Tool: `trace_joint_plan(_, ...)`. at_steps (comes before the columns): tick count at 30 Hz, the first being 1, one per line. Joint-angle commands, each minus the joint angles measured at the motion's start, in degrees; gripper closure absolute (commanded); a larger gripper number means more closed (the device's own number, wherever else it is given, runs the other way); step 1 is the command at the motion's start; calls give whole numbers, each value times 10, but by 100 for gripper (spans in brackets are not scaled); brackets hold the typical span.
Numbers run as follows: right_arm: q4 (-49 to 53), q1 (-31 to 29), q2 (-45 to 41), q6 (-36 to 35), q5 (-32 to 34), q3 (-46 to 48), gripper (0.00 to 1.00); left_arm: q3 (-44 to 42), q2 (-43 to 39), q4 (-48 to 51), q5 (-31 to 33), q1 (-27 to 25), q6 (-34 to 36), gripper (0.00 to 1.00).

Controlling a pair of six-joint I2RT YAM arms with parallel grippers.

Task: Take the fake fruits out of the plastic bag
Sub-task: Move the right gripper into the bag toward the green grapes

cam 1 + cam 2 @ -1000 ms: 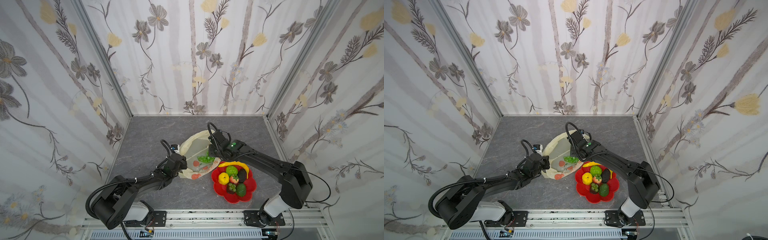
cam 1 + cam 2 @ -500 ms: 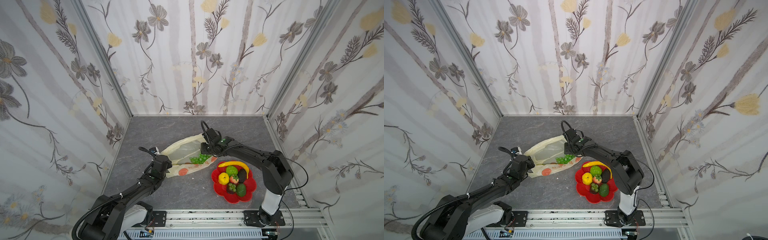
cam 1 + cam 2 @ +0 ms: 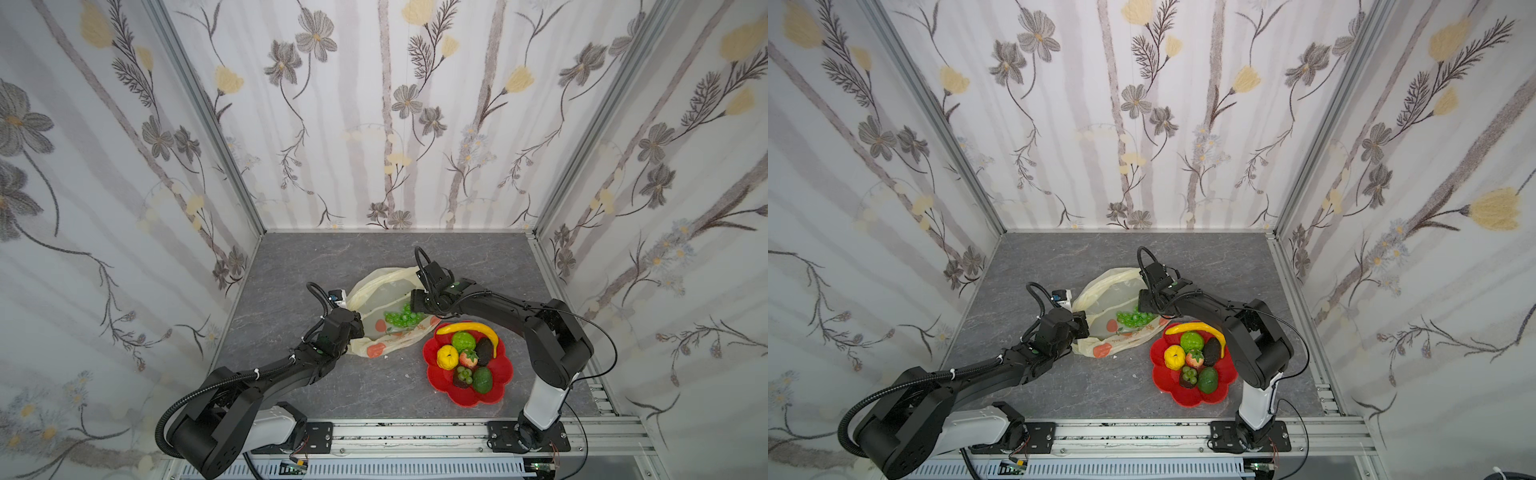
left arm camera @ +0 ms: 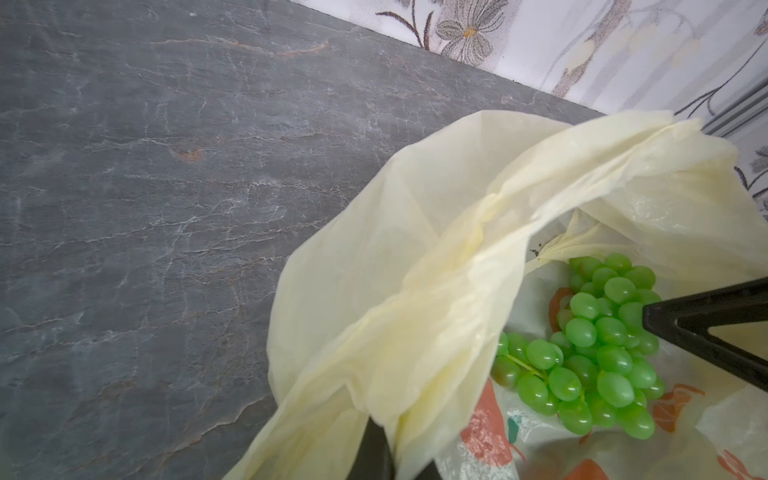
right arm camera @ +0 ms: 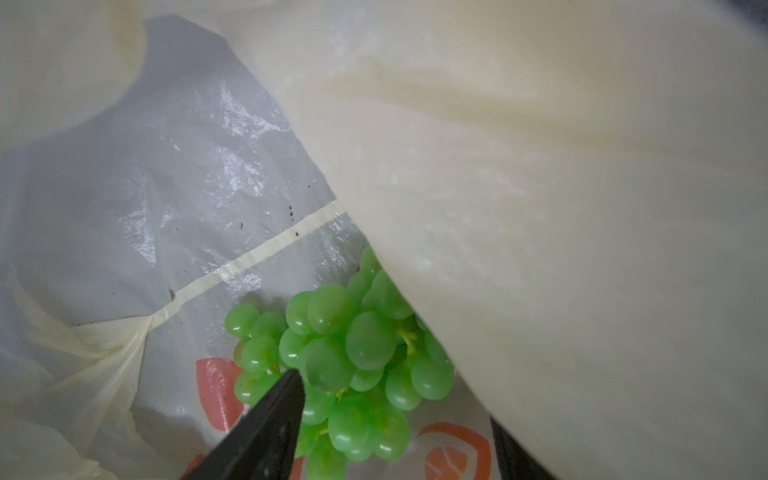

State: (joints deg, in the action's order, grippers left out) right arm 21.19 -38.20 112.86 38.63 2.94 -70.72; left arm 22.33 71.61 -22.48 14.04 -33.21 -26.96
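Veined grey tabletop (image 4: 145, 208); left jaws pinch crinkly bag (image 4: 415, 291); right jaws apart around grapes (image 5: 353, 353).

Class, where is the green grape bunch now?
In a top view, the grape bunch lies inside the plastic bag, mid-table, left of the red dish.

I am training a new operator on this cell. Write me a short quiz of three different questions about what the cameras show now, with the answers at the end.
1. True or false: the plastic bag is empty.
2. What is the left gripper shut on? A) the edge of the plastic bag B) the yellow banana C) the red dish
3. Which gripper reaches into the plastic bag?

Key
1. False: the green grape bunch lies inside it.
2. A
3. The right gripper. Its jaws stand open, one on each side of the green grape bunch.
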Motion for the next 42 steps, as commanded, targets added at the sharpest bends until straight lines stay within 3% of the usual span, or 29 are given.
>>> trace_joint_plan(1,-54,7,-1,13,-22,10,26,5,3,-18,-3,-3,14,100)
trace_joint_plan(10,-74,13,30,23,-43,-2,9,4,3,-19,0,-3,14,100)
trace_joint_plan(17,-42,14,62,25,-12,-31,5,3,0,-20,-2,-4,14,100)
trace_joint_plan(29,25,-10,163,3,-12,-164,13,2,2,-32,-18,-3,15,100)
trace_joint_plan(42,77,-10,211,0,45,-219,18,-11,-22,-42,-15,-5,15,100)
